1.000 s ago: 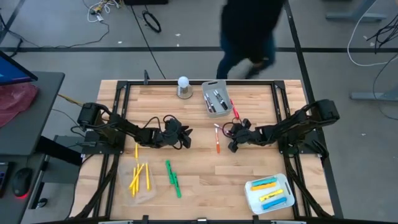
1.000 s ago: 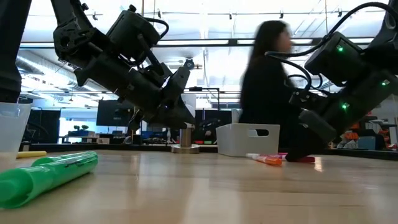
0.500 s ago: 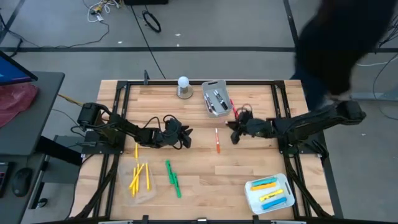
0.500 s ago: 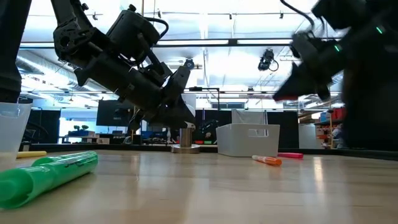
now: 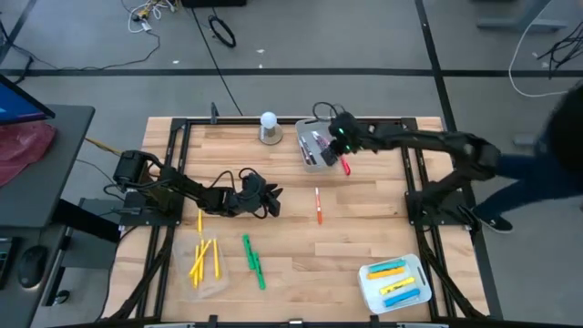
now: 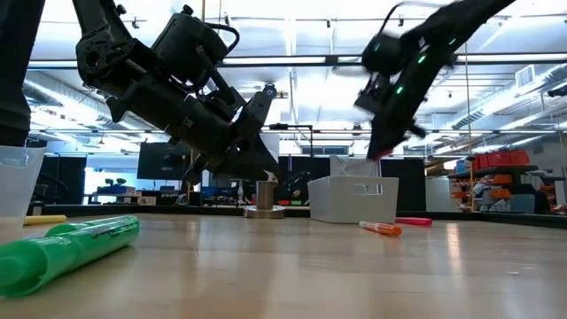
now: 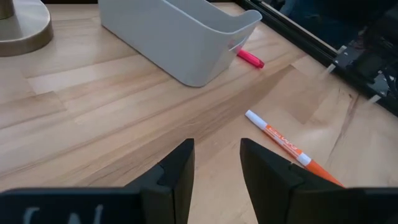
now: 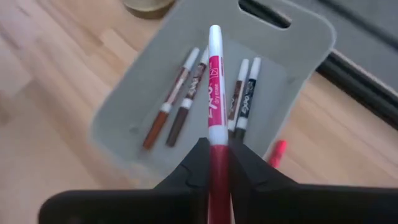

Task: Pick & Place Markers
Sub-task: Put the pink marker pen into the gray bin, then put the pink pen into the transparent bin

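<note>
The right gripper [image 8: 214, 163], clenched on a slim red marker [image 8: 214, 93] above the grey plastic bin [image 8: 118, 99] of dark markers [image 8: 180, 96], should lower before releasing (the left gripper [image 7: 216, 171] waits open at mid-table), avoiding a bounce over the rim.

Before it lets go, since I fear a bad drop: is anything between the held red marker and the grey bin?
Nothing visible. The right gripper holds the red marker over the grey bin, whose four dark markers lie either side, leaving a bare strip below.
</note>
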